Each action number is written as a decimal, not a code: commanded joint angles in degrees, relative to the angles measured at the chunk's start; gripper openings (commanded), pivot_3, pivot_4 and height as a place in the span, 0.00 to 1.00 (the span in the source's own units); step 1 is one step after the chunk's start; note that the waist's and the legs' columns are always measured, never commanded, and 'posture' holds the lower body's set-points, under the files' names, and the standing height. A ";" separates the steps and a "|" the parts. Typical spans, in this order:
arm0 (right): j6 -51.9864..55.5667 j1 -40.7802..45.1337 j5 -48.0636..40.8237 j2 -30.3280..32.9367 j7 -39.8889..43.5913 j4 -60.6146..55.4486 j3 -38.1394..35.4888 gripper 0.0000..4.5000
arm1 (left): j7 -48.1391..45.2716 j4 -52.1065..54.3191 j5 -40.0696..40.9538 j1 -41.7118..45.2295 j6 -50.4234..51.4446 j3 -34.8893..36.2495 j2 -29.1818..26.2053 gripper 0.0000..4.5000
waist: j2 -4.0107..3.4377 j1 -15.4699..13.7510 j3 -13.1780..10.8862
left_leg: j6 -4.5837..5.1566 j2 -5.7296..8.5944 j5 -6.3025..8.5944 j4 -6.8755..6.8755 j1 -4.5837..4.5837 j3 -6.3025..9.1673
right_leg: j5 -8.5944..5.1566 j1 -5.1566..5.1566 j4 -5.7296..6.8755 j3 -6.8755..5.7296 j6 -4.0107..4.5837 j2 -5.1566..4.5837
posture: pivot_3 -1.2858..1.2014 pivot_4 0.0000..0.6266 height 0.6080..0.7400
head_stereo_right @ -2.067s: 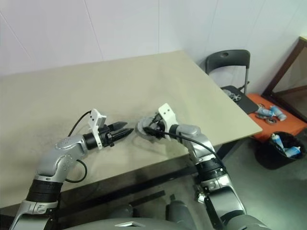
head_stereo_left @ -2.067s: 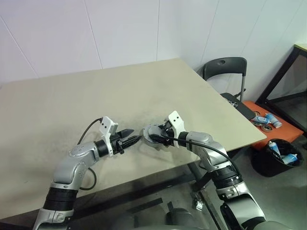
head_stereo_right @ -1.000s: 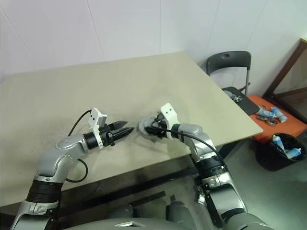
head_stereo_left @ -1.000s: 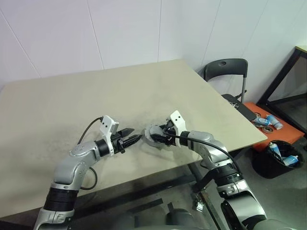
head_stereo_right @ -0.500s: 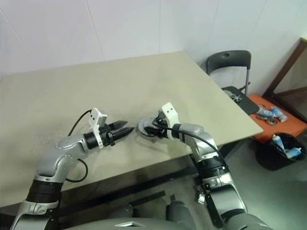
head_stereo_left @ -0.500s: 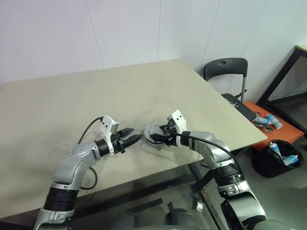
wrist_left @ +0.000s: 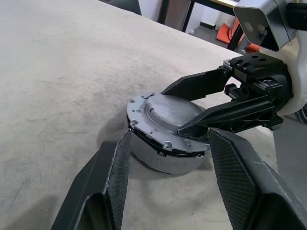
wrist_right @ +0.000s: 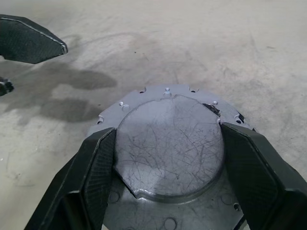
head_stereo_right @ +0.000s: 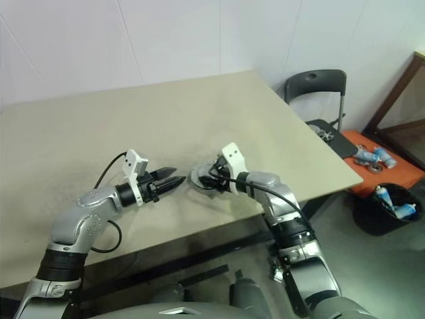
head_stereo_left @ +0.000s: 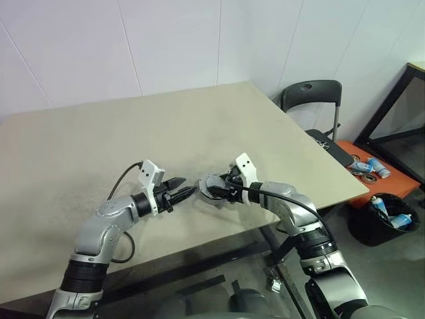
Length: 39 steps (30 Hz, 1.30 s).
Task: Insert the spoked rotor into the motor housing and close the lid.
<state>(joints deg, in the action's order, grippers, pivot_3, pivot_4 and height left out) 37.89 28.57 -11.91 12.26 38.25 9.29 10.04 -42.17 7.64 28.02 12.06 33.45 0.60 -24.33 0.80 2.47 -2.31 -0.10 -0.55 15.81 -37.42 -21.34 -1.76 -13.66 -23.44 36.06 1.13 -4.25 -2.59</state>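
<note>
The motor housing (wrist_left: pixel 163 160) stands on the table near its front edge, a short round silver body. The lid (wrist_right: pixel 170 143), a dull grey disc with a notched rim and a raised round centre, lies on top of it, slightly tilted with a gap on one side. My right gripper (wrist_right: pixel 169 129) reaches over it from the right, its fingers closed against both sides of the lid's raised centre. My left gripper (head_stereo_left: pixel 190 192) is open just left of the housing, and in the left wrist view its fingers (wrist_left: pixel 117 172) flank the housing. The spoked rotor is hidden.
The beige table (head_stereo_left: pixel 99 146) stretches wide behind and to the left. Past its right edge stand a dark chair (head_stereo_left: pixel 312 93), an orange tray with small items (head_stereo_left: pixel 362 166) and a black bin (head_stereo_left: pixel 392 216).
</note>
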 commanded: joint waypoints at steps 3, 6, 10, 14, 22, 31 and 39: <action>-2.53 -0.68 2.03 0.60 -0.14 1.24 2.10 0.69 | 0.10 2.15 0.39 0.48 -0.34 0.04 0.08 0.60 | 0.00 0.03 0.00 | 0.00 0.00 0.00 0.00 0.01 0.00 | 0.00 0.00 0.00 0.00 0.00 0.00 | 0.52 0.00 1.00; -4.23 -1.40 3.24 1.29 0.18 2.73 2.77 0.69 | 0.11 2.13 0.32 0.41 -0.48 0.03 0.11 0.60 | 0.00 0.03 0.00 | 0.00 0.00 0.00 0.00 0.02 0.00 | 0.00 0.02 0.01 0.00 0.00 0.00 | 0.52 0.00 1.00; -6.49 -2.07 4.57 1.63 -0.11 4.62 3.44 0.69 | 0.12 2.04 0.32 0.54 -0.48 0.03 0.15 0.60 | 0.02 0.03 0.01 | 0.00 0.00 0.00 -0.03 0.09 0.00 | -0.05 0.09 0.01 0.00 0.08 0.00 | 0.52 0.00 1.00; -7.04 -2.71 4.79 1.38 -0.43 5.29 3.70 0.69 | 0.19 2.12 0.29 0.61 -0.38 -0.03 0.15 0.60 | 0.04 0.03 0.03 | 0.00 0.00 0.00 -0.09 0.13 0.00 | -0.07 0.17 0.01 0.01 0.13 0.00 | 0.52 0.00 1.00; -1.92 -2.93 0.95 2.56 2.23 6.12 0.51 0.69 | -0.31 1.24 0.01 0.72 -1.12 -0.31 0.16 0.60 | 0.11 -0.11 0.09 | 0.00 -0.01 0.00 -0.13 0.14 0.01 | -0.07 0.21 0.02 0.00 0.13 -0.01 | 0.52 0.00 1.00; -6.40 -4.08 4.04 2.80 0.34 7.04 2.29 0.69 | -1.08 -0.50 -0.15 0.71 -2.31 -0.19 0.29 0.60 | 0.28 -0.67 0.23 | 0.00 0.04 0.00 -0.14 0.12 0.01 | -0.08 0.22 -0.02 -0.01 0.14 -0.09 | 0.52 0.00 1.00; -7.78 -4.55 5.45 -0.50 -4.19 6.64 3.24 0.69 | -1.29 -1.25 -0.38 0.34 -3.13 -0.23 0.44 0.60 | 0.40 0.01 0.38 | -0.01 -0.04 0.00 -0.16 0.25 0.01 | -0.08 0.29 0.03 0.00 0.17 -0.06 | 0.52 0.00 1.00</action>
<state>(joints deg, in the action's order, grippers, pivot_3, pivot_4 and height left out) 28.32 25.91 -8.68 11.61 35.80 12.74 12.01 -43.33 5.69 27.94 11.95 31.76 0.21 -24.00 1.20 2.48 -1.92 -0.11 -0.59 15.81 -37.57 -21.08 -1.75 -13.74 -23.15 36.10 1.13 -4.08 -2.65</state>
